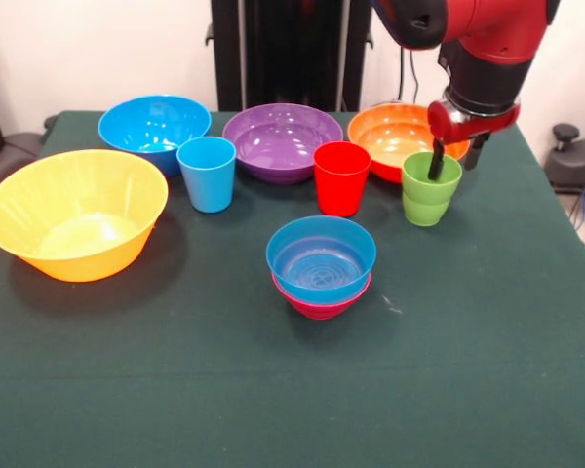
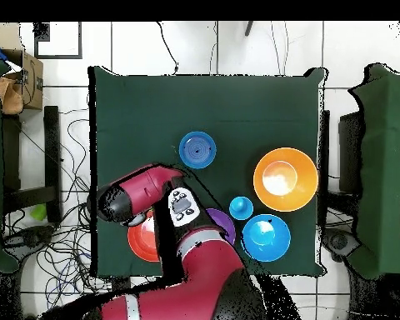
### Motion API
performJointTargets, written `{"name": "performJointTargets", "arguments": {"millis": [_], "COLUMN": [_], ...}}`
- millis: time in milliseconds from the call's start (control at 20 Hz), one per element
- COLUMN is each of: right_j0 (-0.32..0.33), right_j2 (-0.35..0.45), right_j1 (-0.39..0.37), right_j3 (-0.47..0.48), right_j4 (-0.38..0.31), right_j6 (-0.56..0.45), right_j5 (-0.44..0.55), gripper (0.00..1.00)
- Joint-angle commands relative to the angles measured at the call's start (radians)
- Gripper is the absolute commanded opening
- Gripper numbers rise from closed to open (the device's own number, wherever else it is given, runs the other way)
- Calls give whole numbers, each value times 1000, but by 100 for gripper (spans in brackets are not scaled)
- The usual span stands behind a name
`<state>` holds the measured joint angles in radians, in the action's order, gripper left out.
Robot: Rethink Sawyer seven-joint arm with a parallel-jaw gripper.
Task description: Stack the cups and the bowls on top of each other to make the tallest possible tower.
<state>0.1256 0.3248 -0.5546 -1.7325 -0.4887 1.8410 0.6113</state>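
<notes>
Green cup (image 1: 431, 190) standing upright beside red-orange bowl (image 1: 395, 136), being taken: gripper (image 1: 454, 161) spread, one finger (image 1: 436, 159) dipping inside the rim, other outside. Needing closing, lifting, carrying onto small blue bowl (image 1: 321, 257) nesting in magenta bowl (image 1: 320, 302).

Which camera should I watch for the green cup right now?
The front view. There the green cup stands upright before the red-orange bowl, with one finger of the pincer dipping inside its rim. In the overhead view the arm hides it entirely.
</notes>
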Motion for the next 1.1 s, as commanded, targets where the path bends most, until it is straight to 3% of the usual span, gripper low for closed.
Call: {"name": "performJointTargets", "arguments": {"millis": [50,950,1000,1100], "right_j0": [-53,-108,-111,-114], "right_j2": [-70,-152,-156,-159], "right_j1": [30,50,49,50], "right_j3": [26,56,53,56], "right_j4": [-32,2,8,7], "right_j6": [159,141,138,140], "right_j5": [-124,-133,-138,-139], "gripper": [100,100,0,0]}}
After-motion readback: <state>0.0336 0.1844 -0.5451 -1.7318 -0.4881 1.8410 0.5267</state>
